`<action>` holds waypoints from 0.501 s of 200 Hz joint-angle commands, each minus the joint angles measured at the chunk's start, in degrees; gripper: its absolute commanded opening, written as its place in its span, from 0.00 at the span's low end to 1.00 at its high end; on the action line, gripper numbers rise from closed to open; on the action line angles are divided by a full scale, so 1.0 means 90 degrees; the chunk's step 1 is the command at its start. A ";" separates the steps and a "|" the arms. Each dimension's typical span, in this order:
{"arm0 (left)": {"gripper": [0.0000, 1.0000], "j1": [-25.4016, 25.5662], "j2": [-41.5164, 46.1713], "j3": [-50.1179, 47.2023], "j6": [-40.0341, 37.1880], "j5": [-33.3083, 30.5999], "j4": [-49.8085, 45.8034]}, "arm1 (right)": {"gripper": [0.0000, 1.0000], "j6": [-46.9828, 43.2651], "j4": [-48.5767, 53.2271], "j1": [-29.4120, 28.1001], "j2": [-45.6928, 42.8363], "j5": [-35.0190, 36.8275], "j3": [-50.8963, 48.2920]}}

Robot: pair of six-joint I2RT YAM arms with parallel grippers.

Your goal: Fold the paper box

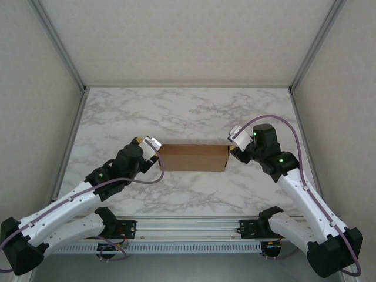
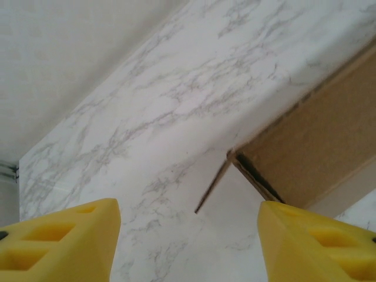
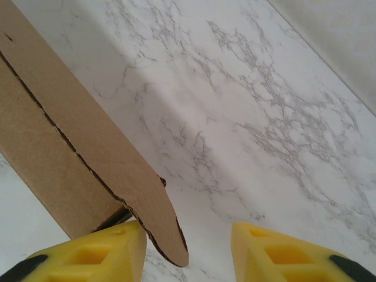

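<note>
Top external: left claw point(image 2: 188, 207) and right claw point(image 3: 188, 229), both spread, flank the paper box point(image 1: 194, 157).

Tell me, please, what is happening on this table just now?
A robot is at work on the paper box, which lies in the middle of the marble table. The left end effector is at the box's left end, the right end effector at its right end. Both stand open and grip nothing; the box's end flap is just in front of the right one.
</note>
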State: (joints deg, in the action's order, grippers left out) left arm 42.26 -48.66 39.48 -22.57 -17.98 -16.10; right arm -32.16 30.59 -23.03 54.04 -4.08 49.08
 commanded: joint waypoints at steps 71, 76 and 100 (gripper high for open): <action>0.61 -0.0235 -0.0347 0.0116 -0.0179 -0.0241 0.0573 | 0.40 0.0125 -0.0013 -0.0003 0.0279 -0.0063 0.0173; 0.61 -0.0261 -0.0364 0.0125 -0.0160 -0.0222 0.0606 | 0.40 0.0128 -0.0002 -0.0001 0.0318 -0.0074 0.0204; 0.60 -0.0358 -0.0514 0.0133 -0.0116 -0.0161 0.0754 | 0.37 0.0134 0.0007 -0.0002 0.0471 -0.0139 0.0302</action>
State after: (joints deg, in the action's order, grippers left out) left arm 40.21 -52.42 40.07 -24.03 -18.48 -12.38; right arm -31.86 30.63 -23.03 57.21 -4.32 49.19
